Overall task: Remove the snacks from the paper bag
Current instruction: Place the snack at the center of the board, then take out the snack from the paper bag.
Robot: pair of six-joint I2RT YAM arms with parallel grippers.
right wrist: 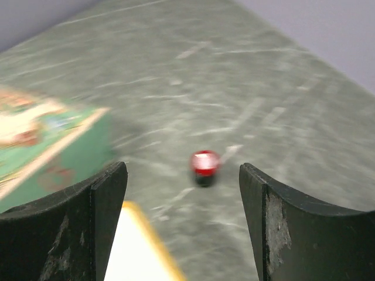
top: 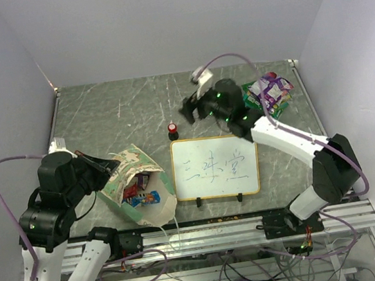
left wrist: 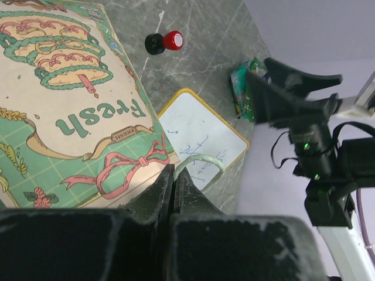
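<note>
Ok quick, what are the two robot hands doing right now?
Left gripper: closed, pinching the cord handle of the paper bag.
Right gripper: open, holding nothing.

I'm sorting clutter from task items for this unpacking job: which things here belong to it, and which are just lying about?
Part of the job:
- paper bag
- snacks inside it
- packets out on the table's far right

Just lying about:
- whiteboard
- red-topped knob
</note>
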